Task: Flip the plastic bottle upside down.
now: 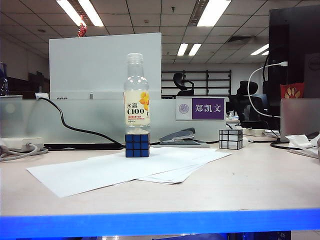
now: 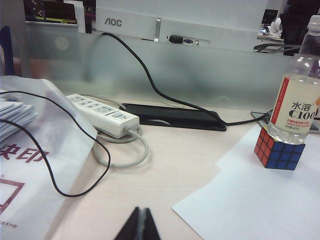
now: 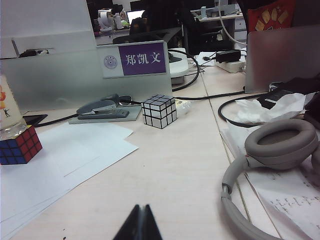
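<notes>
While the plastic bottle (image 1: 136,90) stands cap-up on the cube (image 1: 137,145), left pincer (image 2: 140,226) and right pincer (image 3: 140,224) hang closed, empty, near the tabletop's (image 1: 250,170) front; nothing done yet.

The plastic bottle (image 1: 136,91) standing on a colored puzzle cube (image 1: 137,145) carries a label reading "C100". Behind it, a monitor (image 2: 150,22) reads "AOC".

Open worktop in front, clutter at the sides

Bare worktop (image 1: 260,180) and flat paper (image 1: 125,170) lay before the bottle (image 1: 136,90) on its cube (image 1: 137,145). A power strip (image 2: 102,115) and cables crowded the left end effector (image 2: 139,225); headphones (image 3: 270,155) lay near the right end effector (image 3: 139,225). A stapler (image 1: 179,136) and a silver cube (image 1: 231,139) stood just right of the bottle.
</notes>
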Action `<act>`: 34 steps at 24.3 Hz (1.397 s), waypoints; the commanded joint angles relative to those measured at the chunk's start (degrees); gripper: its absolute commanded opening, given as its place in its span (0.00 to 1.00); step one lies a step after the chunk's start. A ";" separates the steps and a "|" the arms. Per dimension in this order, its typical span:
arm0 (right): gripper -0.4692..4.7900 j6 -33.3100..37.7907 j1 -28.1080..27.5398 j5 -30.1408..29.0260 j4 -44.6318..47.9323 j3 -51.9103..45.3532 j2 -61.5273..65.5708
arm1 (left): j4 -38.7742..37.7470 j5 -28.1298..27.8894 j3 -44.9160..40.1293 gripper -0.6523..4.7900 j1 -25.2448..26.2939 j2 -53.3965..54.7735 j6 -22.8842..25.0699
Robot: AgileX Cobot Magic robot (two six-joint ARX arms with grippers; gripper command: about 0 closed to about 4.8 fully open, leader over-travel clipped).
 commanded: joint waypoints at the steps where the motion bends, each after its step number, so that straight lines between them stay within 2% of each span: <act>1: 0.08 0.15 0.00 0.07 0.76 -0.11 -0.09 | 0.74 -0.09 0.04 0.11 0.02 -0.09 0.02; 12: 0.08 0.44 0.00 -0.24 0.87 -0.11 -0.09 | 0.77 -0.09 0.04 0.11 0.02 -0.09 0.02; 16: 0.08 9.33 0.02 -7.52 2.27 -0.11 -0.09 | 0.87 0.17 0.04 0.11 0.00 -0.09 -1.53; 19: 0.08 12.48 0.92 -8.02 10.27 -0.11 0.55 | 1.16 1.86 0.04 0.11 0.00 -0.09 -3.93; 23: 0.08 13.05 3.78 -7.50 20.15 -0.09 4.50 | 1.18 5.44 0.04 0.11 0.00 -0.09 -4.04; 25: 0.08 11.28 5.57 -6.95 24.96 0.15 10.34 | 1.46 6.75 0.04 0.11 0.02 -0.09 -4.04; 29: 0.08 7.10 10.19 -8.41 37.53 3.50 30.05 | 3.72 10.38 0.07 0.11 0.00 -0.09 -4.02; 32: 0.08 2.51 13.77 -11.41 46.25 10.27 48.33 | 7.45 14.16 0.07 0.11 0.00 -0.09 -3.96; 34: 0.09 1.38 15.47 -13.79 52.09 16.59 60.70 | 9.03 14.49 0.07 0.11 0.00 -0.07 -3.96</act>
